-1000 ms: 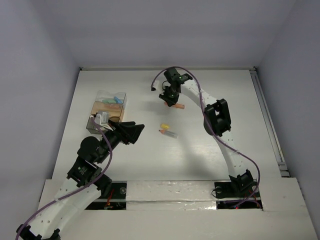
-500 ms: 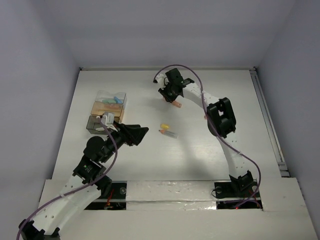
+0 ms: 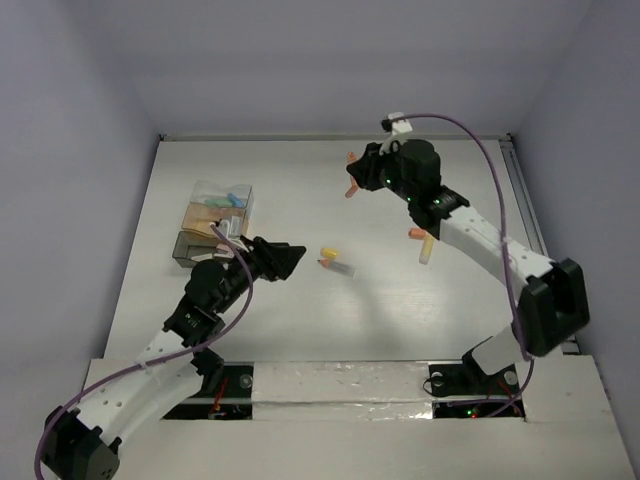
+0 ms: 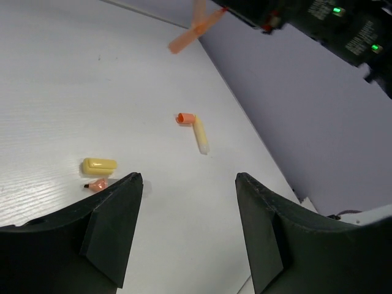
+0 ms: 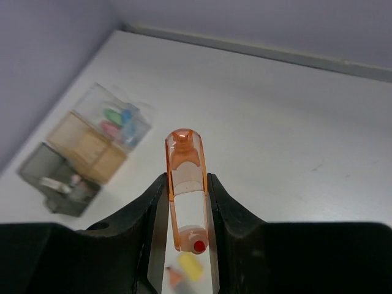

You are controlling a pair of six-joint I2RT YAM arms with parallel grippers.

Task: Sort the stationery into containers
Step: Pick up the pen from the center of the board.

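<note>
Highlighter: the clear orange plastic highlighter (image 5: 185, 184) was orange-tinted over a white barrel.
Cap: the small rounded plastic cap (image 4: 99, 165) was yellow.
Box: the compartmented plastic box (image 5: 89, 146) was clear, tan and dark grey.
Table: the flat table (image 3: 300, 320) was white.

A: Arm shells?
B: Left arm (image 3: 130, 385) and right arm (image 3: 480, 240) white, matte; joint housings (image 3: 550, 300) black.
A: Cabling?
B: Purple cable (image 3: 440, 116) looped along each arm. Green LEDs (image 4: 335, 10) on right wrist, upper right.

Top view overhead, far; wrist views nearer; all share yellow cap (image 3: 328, 252).
</note>
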